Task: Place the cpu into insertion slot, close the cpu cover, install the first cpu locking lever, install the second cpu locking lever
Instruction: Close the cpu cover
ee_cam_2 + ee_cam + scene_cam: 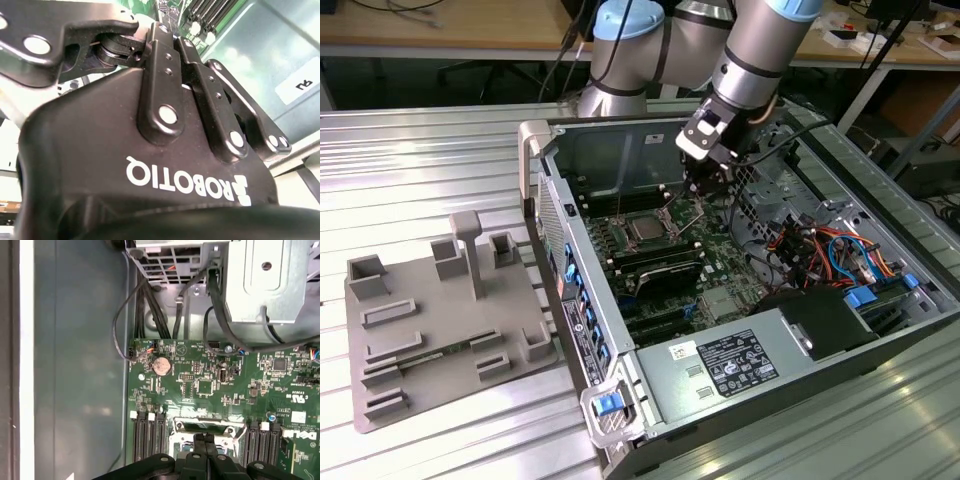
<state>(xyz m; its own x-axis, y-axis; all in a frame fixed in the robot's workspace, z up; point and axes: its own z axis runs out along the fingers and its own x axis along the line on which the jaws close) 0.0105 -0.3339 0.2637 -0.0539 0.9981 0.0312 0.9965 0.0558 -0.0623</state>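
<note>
Cpu (647, 228) in insertion slot (629, 236)

A small silver-grey square cpu (648, 228) is lying flat in the dark, metal-rimmed insertion slot (648, 246), its silver cpu cover (202, 426) standing raised.

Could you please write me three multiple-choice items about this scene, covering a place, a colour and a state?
1. Relative to the case, the grey tray lies: A inside; B at the exterior view's left; C on top.
2. The board is: A red; B green; C white.
3. The case is: A open; B closed; C upside down.
Answers: B, the tray rests on the table beside the case; B, it is green in the first wrist view; A, its insides show in the exterior view.
</note>
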